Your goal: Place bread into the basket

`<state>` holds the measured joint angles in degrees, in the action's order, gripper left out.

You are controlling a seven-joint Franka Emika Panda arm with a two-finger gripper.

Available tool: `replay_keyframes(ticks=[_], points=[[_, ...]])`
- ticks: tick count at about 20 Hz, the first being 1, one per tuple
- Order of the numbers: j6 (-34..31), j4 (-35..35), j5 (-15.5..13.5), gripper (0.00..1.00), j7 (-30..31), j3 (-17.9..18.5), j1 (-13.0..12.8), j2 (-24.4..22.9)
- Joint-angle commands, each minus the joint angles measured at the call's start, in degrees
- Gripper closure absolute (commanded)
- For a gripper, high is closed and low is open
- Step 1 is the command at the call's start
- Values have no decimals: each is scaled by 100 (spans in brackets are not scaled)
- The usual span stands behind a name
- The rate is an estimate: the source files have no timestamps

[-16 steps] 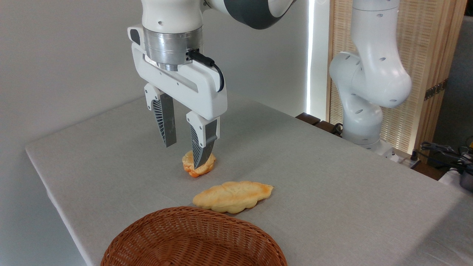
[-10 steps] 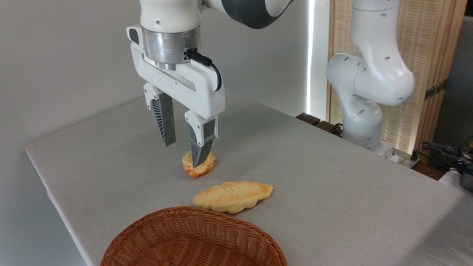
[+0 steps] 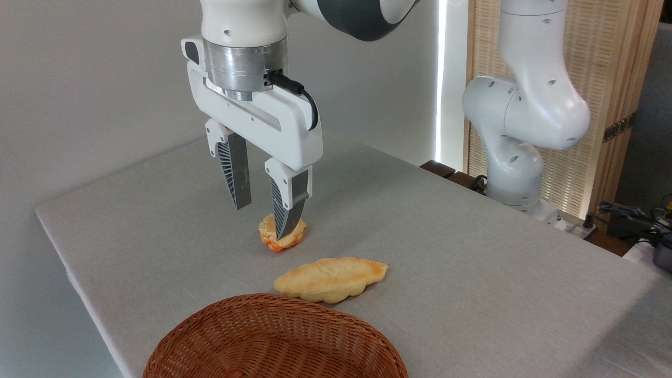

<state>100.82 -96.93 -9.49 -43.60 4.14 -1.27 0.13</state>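
Two bread pieces on the table (image 3: 472, 273); nothing in the basket (image 3: 273, 341) yet. Fixed camera: gripper (image 3: 262, 220) spread apart, empty, poised over the bread (image 3: 283, 237), one finger overlapping the bun in view; contact can't be confirmed. Longer loaf (image 3: 331, 279) lies between bun and basket. Grasp, lift, carry and drop all remain.
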Motion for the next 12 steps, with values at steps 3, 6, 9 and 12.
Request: replay_keyframes(ticks=[3, 6, 9, 12], points=[[-63, -19, 61, 0, 9, -19, 21, -57], [-115, -19, 61, 0, 0, -19, 21, -66], [-230, -19, 70, 0, 0, -19, 21, -66], [-221, -19, 61, 0, 9, -10, 30, -57]])
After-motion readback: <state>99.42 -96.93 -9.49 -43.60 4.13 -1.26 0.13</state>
